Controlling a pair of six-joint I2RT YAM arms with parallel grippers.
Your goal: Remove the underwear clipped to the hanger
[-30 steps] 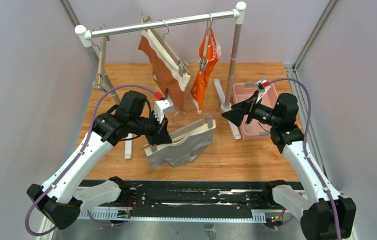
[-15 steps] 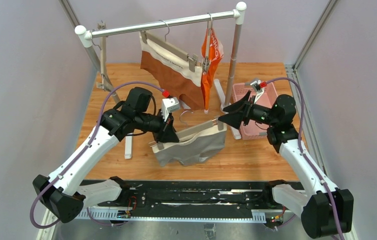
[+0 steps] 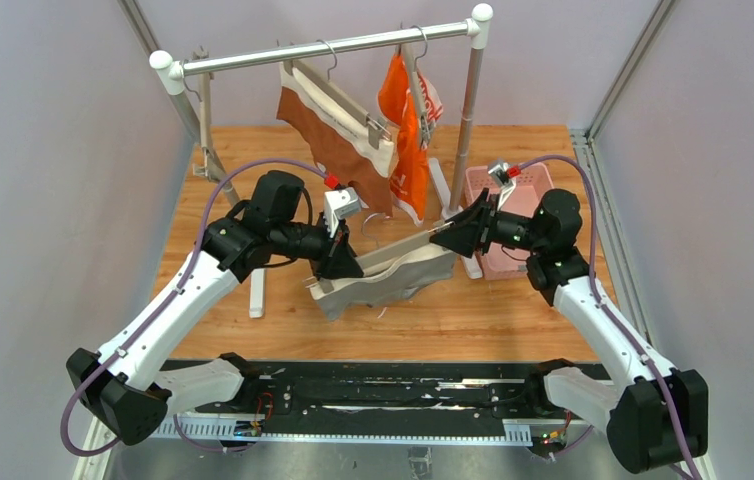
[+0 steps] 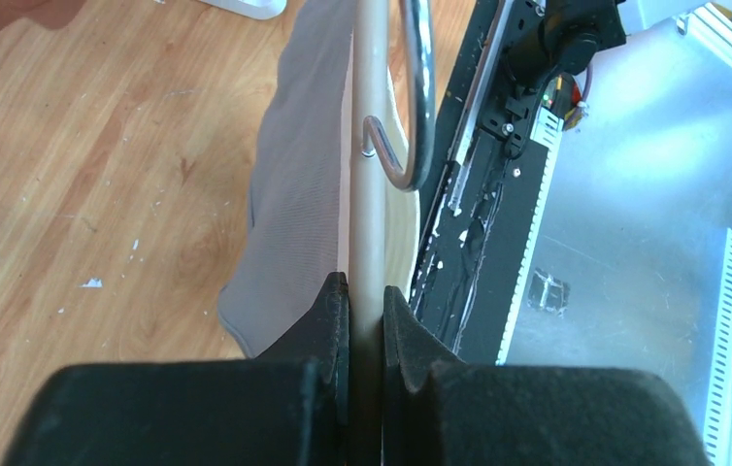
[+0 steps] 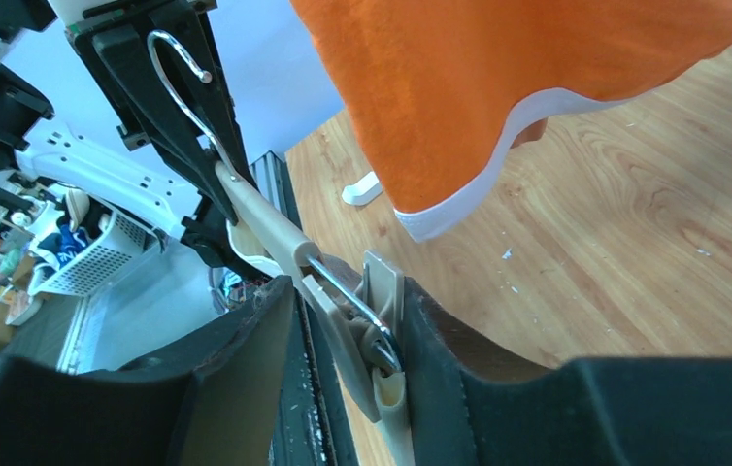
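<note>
My left claw [image 4: 366, 291] is clenched on the hanger [image 4: 368, 116] bar. My right claw [image 5: 348, 301] straddles that hanger's end clip [image 5: 382, 282]; grip cannot be confirmed. The grey underwear [image 4: 294, 194] hangs below the hanger.

1. The left arm [image 3: 168, 310] reaches far and right from its near base; the left gripper [image 4: 366, 291] pinches tight on the hanger [image 4: 368, 194] bar.
2. The right arm [image 3: 598, 315] reaches far and left; the right gripper [image 5: 348, 291] stands partly spread around the end clip [image 5: 382, 291], possibly touching it.
</note>
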